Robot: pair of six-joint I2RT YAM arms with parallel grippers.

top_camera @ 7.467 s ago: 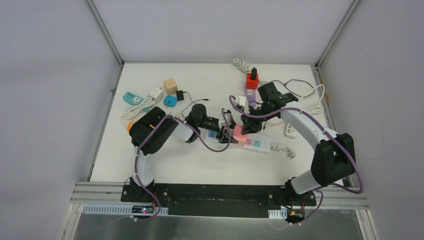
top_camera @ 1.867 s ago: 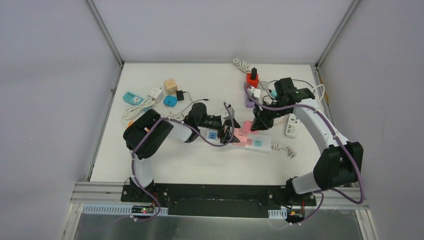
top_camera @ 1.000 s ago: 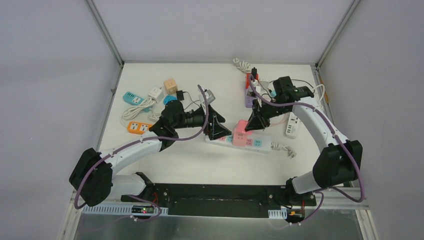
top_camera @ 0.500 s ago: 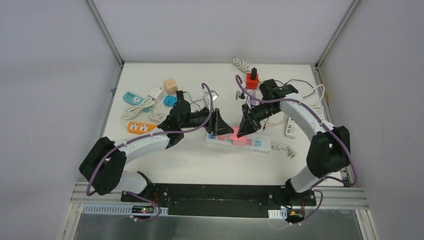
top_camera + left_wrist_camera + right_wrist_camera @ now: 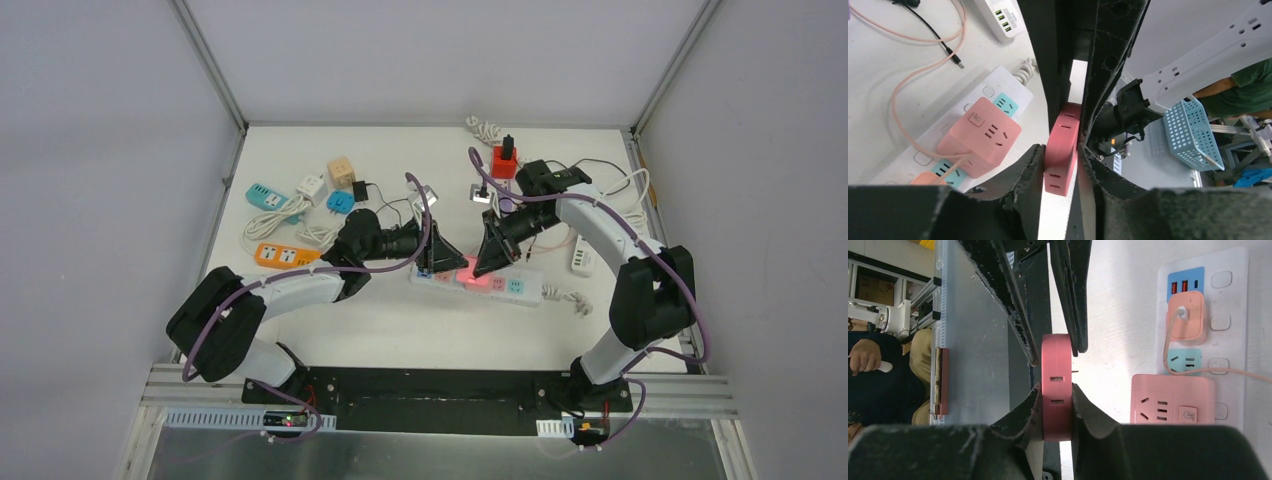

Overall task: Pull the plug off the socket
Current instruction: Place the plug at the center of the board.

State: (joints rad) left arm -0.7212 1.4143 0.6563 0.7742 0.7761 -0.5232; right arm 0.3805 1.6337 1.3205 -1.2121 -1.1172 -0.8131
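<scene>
Gripping from opposite sides, our left end effector [image 5: 1060, 155] and right end effector [image 5: 1056, 392] both pinch narrow on the pink plug [image 5: 1056, 357]. We hold it high over the white power strip [image 5: 522, 288] on the desk [image 5: 380, 320], near a pink cube adapter [image 5: 1172, 400] seated in it.

Worktop [image 5: 330, 320]: white, lying flat, catching even, soft light.
Walls [image 5: 420, 60]: pale grey panels closing in the back and both sides.
Frame: aluminium posts [image 5: 211, 62] running up the rear corners.
Near edge: black plate [image 5: 440, 385] sitting on a metal rail [image 5: 190, 385].
Beyond cell: blue basket [image 5: 1193, 132] showing near someone wearing green [image 5: 1243, 85].
</scene>
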